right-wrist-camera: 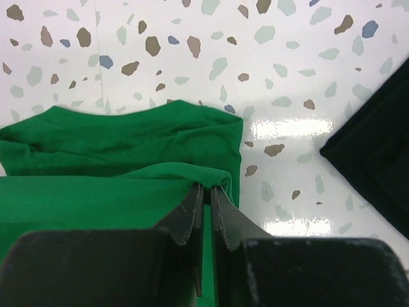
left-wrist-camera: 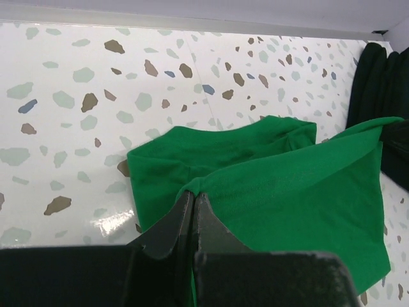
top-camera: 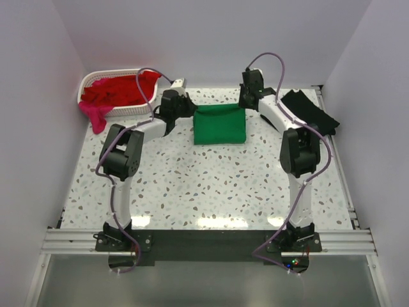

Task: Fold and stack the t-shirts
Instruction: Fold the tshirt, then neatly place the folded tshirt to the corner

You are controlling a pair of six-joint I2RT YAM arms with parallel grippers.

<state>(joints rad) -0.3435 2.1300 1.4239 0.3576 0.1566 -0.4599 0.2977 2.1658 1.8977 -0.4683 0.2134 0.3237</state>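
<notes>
The bright green t-shirt (top-camera: 219, 125) lies partly folded at the back middle of the table. My left gripper (top-camera: 189, 106) is shut on its back left corner; the pinched cloth (left-wrist-camera: 211, 185) shows at my fingertips. My right gripper (top-camera: 246, 102) is shut on its back right corner (right-wrist-camera: 211, 176). Both hold the top layer lifted over the lower layer (right-wrist-camera: 128, 137). A folded black t-shirt (top-camera: 310, 110) lies at the back right; it also shows in the left wrist view (left-wrist-camera: 377, 83) and the right wrist view (right-wrist-camera: 377, 160). Red t-shirts (top-camera: 121, 89) and a magenta-pink one (top-camera: 97, 116) sit in and over the basket.
A white lattice basket (top-camera: 87, 81) stands at the back left corner. White walls close in the speckled table (top-camera: 211, 185) on three sides. A metal rail (top-camera: 204, 240) runs along the near edge.
</notes>
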